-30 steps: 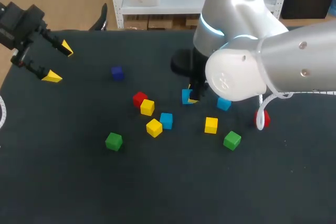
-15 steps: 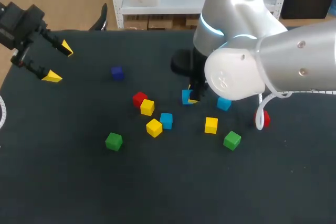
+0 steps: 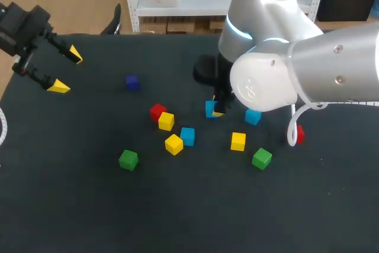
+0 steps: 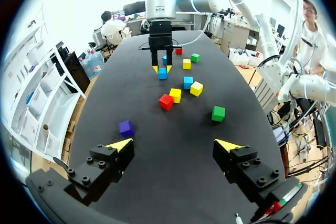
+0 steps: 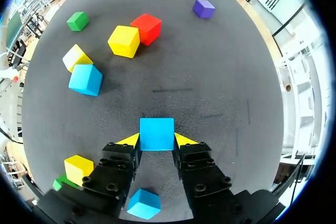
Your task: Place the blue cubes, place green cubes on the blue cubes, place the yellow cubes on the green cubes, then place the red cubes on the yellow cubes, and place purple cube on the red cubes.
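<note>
My right gripper (image 5: 157,140) is shut on a blue cube (image 5: 156,132), both yellow tips against its sides, low over the middle of the black table. In the head view this cube (image 3: 209,109) shows under the right arm's wrist. Two other blue cubes (image 3: 253,117) (image 3: 188,135) lie close by. Around them lie yellow cubes (image 3: 166,121) (image 3: 173,144) (image 3: 238,141), green cubes (image 3: 128,159) (image 3: 262,158), red cubes (image 3: 157,111) (image 3: 298,134) and one purple cube (image 3: 132,82). My left gripper (image 3: 66,70) hangs open and empty over the far left of the table.
The table's far edge (image 3: 166,34) runs behind the right arm. From the left wrist, the purple cube (image 4: 125,128) is the nearest one ahead of the open fingers, with bare cloth (image 4: 173,129) between them.
</note>
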`<state>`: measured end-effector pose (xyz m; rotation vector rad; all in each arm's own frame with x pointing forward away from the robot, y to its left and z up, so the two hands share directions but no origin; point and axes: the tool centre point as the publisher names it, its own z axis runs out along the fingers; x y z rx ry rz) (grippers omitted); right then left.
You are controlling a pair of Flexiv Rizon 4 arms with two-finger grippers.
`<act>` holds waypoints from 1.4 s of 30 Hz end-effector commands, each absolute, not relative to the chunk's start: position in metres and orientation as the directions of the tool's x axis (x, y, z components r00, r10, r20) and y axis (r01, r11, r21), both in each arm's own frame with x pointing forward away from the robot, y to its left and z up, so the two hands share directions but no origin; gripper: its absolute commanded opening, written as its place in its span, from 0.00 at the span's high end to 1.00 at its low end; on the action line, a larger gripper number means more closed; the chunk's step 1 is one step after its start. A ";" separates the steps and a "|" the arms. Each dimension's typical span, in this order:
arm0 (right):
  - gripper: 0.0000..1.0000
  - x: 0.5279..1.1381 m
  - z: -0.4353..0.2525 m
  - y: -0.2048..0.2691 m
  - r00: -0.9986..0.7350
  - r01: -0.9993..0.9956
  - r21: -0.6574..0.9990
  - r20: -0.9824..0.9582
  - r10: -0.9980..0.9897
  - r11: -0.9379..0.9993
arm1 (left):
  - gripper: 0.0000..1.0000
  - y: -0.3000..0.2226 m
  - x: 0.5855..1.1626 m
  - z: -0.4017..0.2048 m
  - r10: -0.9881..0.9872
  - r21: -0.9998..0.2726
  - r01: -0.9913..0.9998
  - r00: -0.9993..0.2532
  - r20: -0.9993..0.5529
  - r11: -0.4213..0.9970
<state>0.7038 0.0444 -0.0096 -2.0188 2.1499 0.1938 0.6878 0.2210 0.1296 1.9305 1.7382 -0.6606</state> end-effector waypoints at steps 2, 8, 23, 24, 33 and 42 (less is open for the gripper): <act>0.74 0.706 -0.010 0.045 -0.058 -0.997 -0.026 -0.224 -0.973 0.066 | 0.00 0.221 0.688 0.129 0.776 0.018 0.995 0.089 -0.625 -0.100; 0.71 0.706 -0.011 0.044 -0.056 -0.998 -0.027 -0.222 -0.973 0.064 | 0.00 0.221 0.688 0.129 0.776 0.018 0.995 0.089 -0.625 -0.100; 0.53 0.705 -0.011 0.045 -0.073 -0.997 -0.021 -0.225 -0.971 0.080 | 0.00 0.221 0.688 0.129 0.776 0.018 0.995 0.089 -0.625 -0.100; 0.52 0.705 -0.011 0.045 -0.074 -0.997 -0.020 -0.225 -0.971 0.080 | 0.00 0.221 0.688 0.129 0.776 0.018 0.995 0.089 -0.625 -0.100; 0.00 0.704 0.002 0.036 -0.120 -0.991 -0.026 -0.230 -0.966 0.130 | 0.00 0.221 0.688 0.129 0.776 0.018 0.995 0.089 -0.625 -0.100; 0.00 0.693 0.037 -0.001 -0.261 -0.959 -0.051 -0.240 -0.935 0.280 | 0.00 0.221 0.688 0.129 0.776 0.018 0.995 0.089 -0.625 -0.100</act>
